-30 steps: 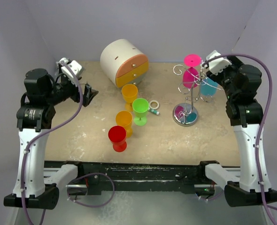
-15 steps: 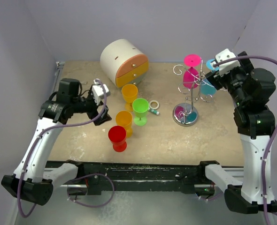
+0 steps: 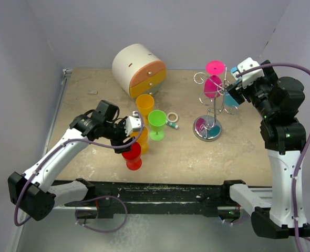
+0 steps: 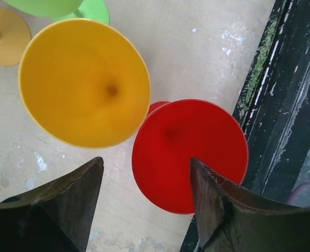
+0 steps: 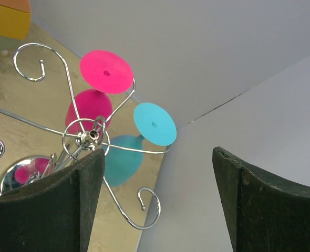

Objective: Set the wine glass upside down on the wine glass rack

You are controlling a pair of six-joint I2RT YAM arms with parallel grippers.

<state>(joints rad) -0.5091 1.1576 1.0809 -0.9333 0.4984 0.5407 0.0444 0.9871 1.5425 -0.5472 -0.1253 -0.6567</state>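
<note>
The wine glass rack (image 3: 212, 105) stands right of centre on its round shiny base (image 3: 208, 129). A pink glass (image 3: 214, 84) and a teal glass (image 3: 231, 100) hang upside down on it. Yellow (image 3: 144, 103), green (image 3: 156, 122), orange (image 3: 141, 137) and red (image 3: 132, 156) glasses stand upright on the table. My left gripper (image 3: 126, 143) is open above the red glass (image 4: 189, 152) and the orange glass (image 4: 84, 84), holding nothing. My right gripper (image 3: 236, 93) is open and empty just right of the rack. Its wrist view shows the pink glass (image 5: 89, 107), the teal glass (image 5: 121, 157) and the rack hub (image 5: 89, 135).
A round white box with orange and yellow drawers (image 3: 139, 68) stands at the back. A tape roll (image 3: 172, 116) and a small tube (image 3: 172, 125) lie beside the green glass. The walls close in behind and to the right. A black rail (image 4: 281, 105) runs along the near edge.
My left arm swung from the left rear in over the red and orange glasses. My right gripper drew back slightly from the rack, leaving the teal glass hanging there.
</note>
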